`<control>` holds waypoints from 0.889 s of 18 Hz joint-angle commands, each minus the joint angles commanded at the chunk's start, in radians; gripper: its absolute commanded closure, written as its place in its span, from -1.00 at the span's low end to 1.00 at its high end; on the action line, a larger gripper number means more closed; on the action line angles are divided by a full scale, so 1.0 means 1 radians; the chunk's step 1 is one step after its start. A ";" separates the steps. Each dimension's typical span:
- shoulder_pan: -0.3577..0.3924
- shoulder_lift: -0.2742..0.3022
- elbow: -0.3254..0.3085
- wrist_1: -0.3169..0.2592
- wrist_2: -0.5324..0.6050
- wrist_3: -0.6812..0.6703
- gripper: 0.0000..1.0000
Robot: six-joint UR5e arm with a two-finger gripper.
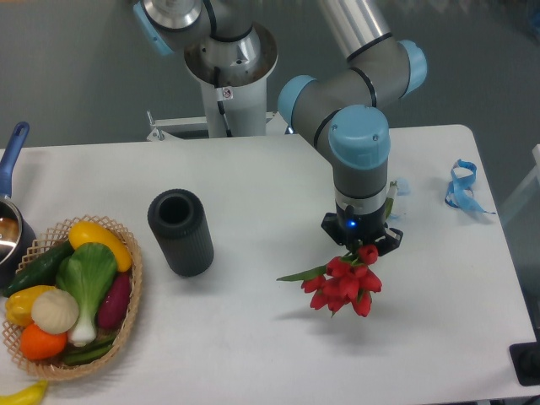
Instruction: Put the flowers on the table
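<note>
A grey wall fills the top of the frame behind a white matte desk (253, 177) with rounded corners that spans almost the whole picture. On it stand one dark ribbed cylinder (180, 231) left of centre and one woven basket (131, 291) of vegetables at lower left. One dark pot with a blue handle (10, 224) sits at the left edge, and one blue ribbon (462, 187) lies at upper right. One bunch of flowers (344, 287) is right of centre: red tulip buds clustered tightly, with a green leaf pointing left. The tool (363, 245) is closed on the flowers at their upper end, the buds hanging below it just over their shadow on the desk.
</note>
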 joint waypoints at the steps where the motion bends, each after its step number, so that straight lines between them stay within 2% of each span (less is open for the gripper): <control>1: 0.000 0.000 0.000 0.000 0.000 0.000 0.71; 11: -0.002 -0.008 0.002 -0.002 -0.003 -0.009 0.69; 16: -0.012 -0.034 -0.002 0.002 0.002 -0.008 0.70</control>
